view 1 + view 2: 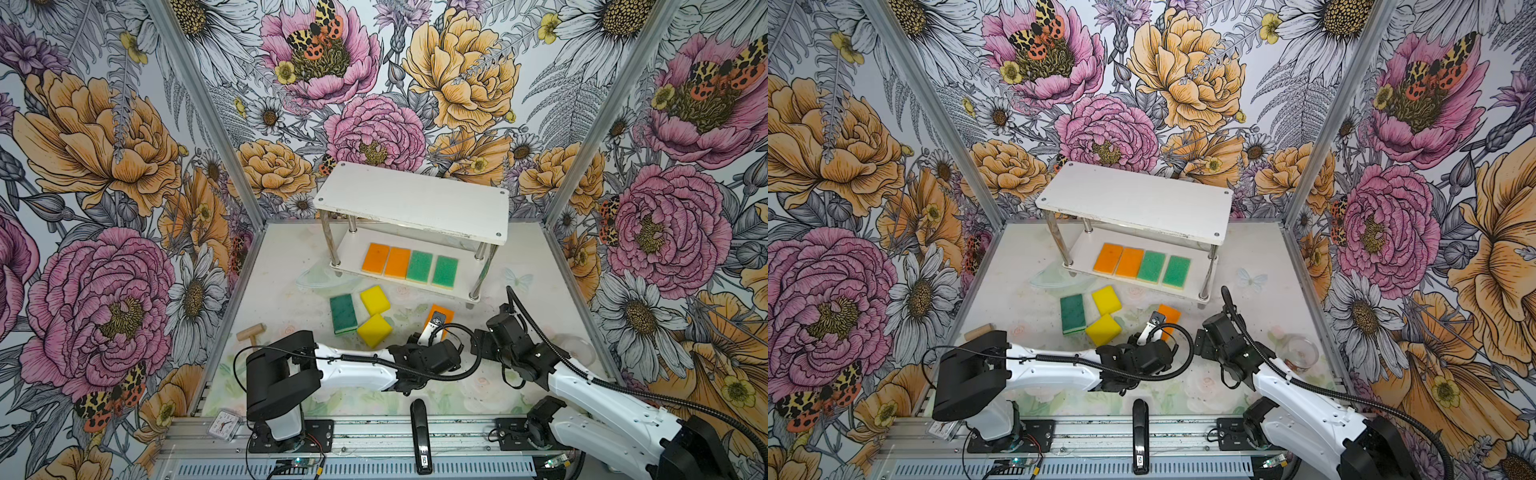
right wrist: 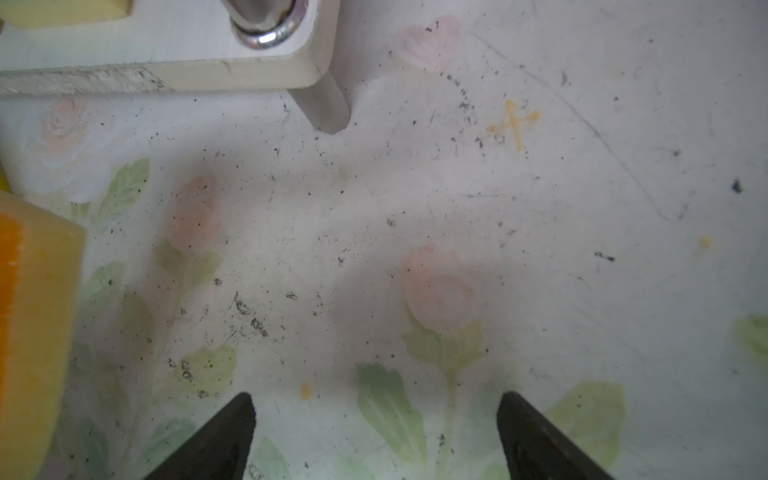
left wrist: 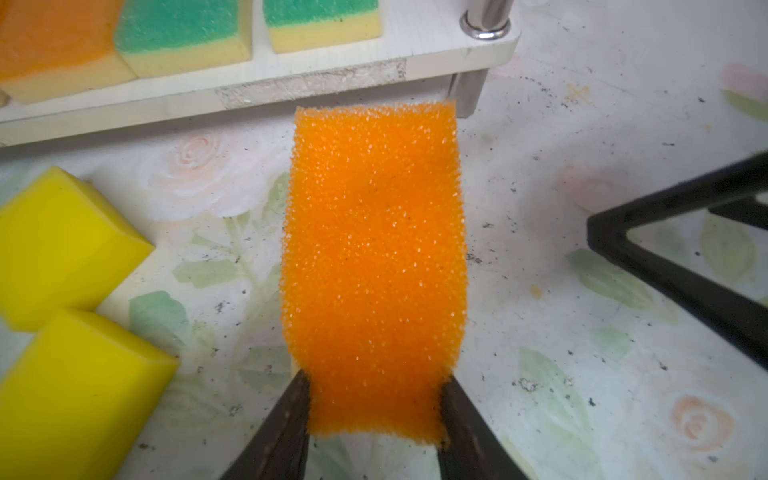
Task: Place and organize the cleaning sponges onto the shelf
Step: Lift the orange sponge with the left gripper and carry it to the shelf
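My left gripper [image 3: 376, 386] is shut on the near end of an orange sponge [image 3: 374, 257], whose far end points at the shelf's lower board [image 3: 332, 83]. In both top views that sponge [image 1: 445, 311] [image 1: 1170, 313] is in front of the shelf's right end. The white two-tier shelf [image 1: 411, 203] holds two orange sponges [image 1: 375, 258] and two light green sponges [image 1: 419, 267] in a row on its lower board. A dark green sponge [image 1: 343, 313] and two yellow sponges [image 1: 375, 300] [image 1: 375, 330] lie on the table. My right gripper [image 2: 376, 399] is open over bare table, right of the held sponge.
A wooden mallet [image 1: 251, 332] lies near the left wall. A black stapler [image 1: 420, 436] and a small clock [image 1: 224, 424] sit on the front rail. A clear glass [image 1: 1302, 353] stands at the right. The shelf's chrome post [image 2: 266, 20] is close ahead of my right gripper.
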